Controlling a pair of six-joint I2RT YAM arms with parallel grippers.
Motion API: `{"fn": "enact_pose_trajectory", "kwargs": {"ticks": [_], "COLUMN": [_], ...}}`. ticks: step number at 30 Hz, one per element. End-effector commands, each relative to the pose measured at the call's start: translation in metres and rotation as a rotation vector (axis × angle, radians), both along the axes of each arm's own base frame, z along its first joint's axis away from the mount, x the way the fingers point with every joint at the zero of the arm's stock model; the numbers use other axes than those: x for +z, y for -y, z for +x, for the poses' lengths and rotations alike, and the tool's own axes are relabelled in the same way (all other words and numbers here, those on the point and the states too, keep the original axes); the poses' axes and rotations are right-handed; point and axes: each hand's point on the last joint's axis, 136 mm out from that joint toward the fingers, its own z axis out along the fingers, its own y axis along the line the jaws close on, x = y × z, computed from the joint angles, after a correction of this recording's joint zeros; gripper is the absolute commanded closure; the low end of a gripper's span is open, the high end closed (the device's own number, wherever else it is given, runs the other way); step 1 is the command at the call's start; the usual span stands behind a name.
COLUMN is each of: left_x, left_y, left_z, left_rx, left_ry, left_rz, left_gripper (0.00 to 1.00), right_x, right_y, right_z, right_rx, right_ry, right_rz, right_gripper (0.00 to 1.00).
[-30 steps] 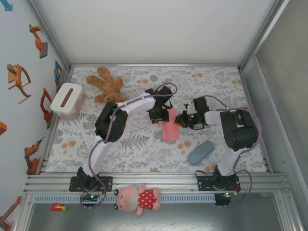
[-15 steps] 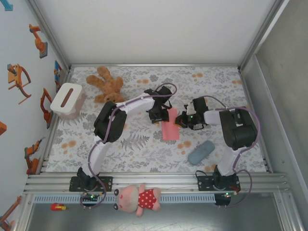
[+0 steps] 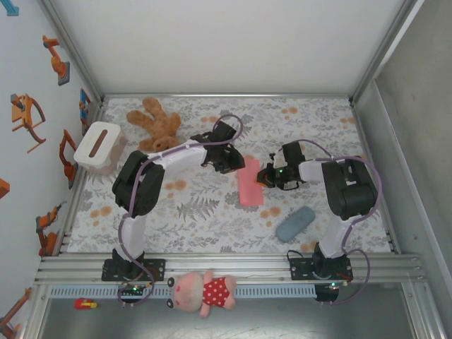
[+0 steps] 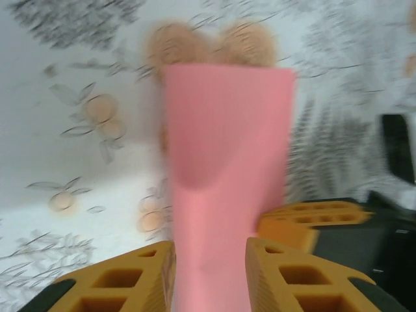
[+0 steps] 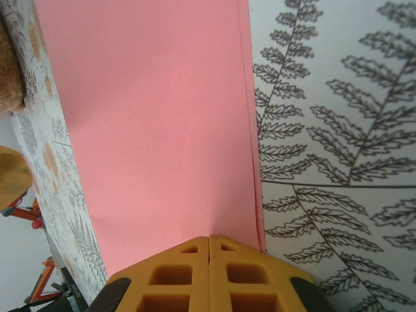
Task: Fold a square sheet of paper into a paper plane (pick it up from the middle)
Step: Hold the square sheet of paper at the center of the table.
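The square sheet of paper [image 3: 249, 187] lies on the floral cloth as a salmon-pink oblong strip, folded over on itself. My left gripper [image 3: 233, 164] is at its far left corner. In the left wrist view the paper [image 4: 224, 143] lies flat below the gap of this gripper [image 4: 209, 250], whose jaws stand partly apart, open, one on each side of the strip. My right gripper [image 3: 264, 176] is at the strip's right edge. There its fingers [image 5: 209, 239] are shut together, tips on the paper [image 5: 156, 117] beside a doubled edge. The left wrist picture is blurred.
A brown teddy bear [image 3: 155, 123] lies at the back left, near a white box [image 3: 100, 147]. A grey-blue pouch [image 3: 295, 223] rests in front of the right arm. A pink doll [image 3: 205, 291] lies on the front rail. Frame walls enclose the table.
The left arm's elbow has swung out to the left and its wrist has turned. Its jaws have drawn closer together above the strip. The right arm and the paper have stayed put.
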Motion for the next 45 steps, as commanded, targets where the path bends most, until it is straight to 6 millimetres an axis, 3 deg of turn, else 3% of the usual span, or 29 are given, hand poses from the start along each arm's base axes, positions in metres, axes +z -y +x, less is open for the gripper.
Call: {"fn": "enact_pose_trajectory", "kwargs": {"ticks": [1,8,20,28,34,37,40,43,45], "left_x": [0.012,-0.011,-0.047,-0.064,-0.078,-0.073,-0.053,-0.019,-0.009], "left_y": [0.022,0.037,0.029,0.006,-0.034,-0.053,-0.065,-0.045,-0.027], "left_z": [-0.008,-0.024,-0.033,-0.032,-0.034,-0.029,-0.018,-0.008,-0.007], "left_rx": [-0.042,-0.087,-0.096,-0.123,-0.145,-0.126,-0.095,-0.089,-0.102], "left_ry": [-0.008,-0.113,-0.191,-0.177,-0.178,-0.167,-0.121,-0.023,0.008], "left_rz": [-0.123,-0.175,-0.099,-0.026,0.039,0.046,0.033,-0.063,-0.115], "left_gripper": [0.73,0.9,0.97,0.99,1.0,1.0,1.0,1.0,1.0], "right_x": [-0.061,-0.065,-0.068,-0.078,-0.084,-0.085,-0.084,-0.083,-0.083], "right_y": [0.035,0.036,0.039,0.049,0.054,0.055,0.055,0.056,0.056], "right_z": [-0.029,-0.031,-0.033,-0.041,-0.047,-0.047,-0.048,-0.048,-0.048], "right_rx": [-0.048,-0.046,-0.046,-0.058,-0.062,-0.064,-0.062,-0.064,-0.064], "right_ry": [-0.144,-0.157,-0.169,-0.196,-0.213,-0.214,-0.215,-0.215,-0.215], "right_rz": [-0.237,-0.248,-0.264,-0.32,-0.349,-0.354,-0.358,-0.359,-0.361], "right_gripper": [1.0,1.0,1.0,1.0,1.0,1.0,1.0,1.0,1.0]}}
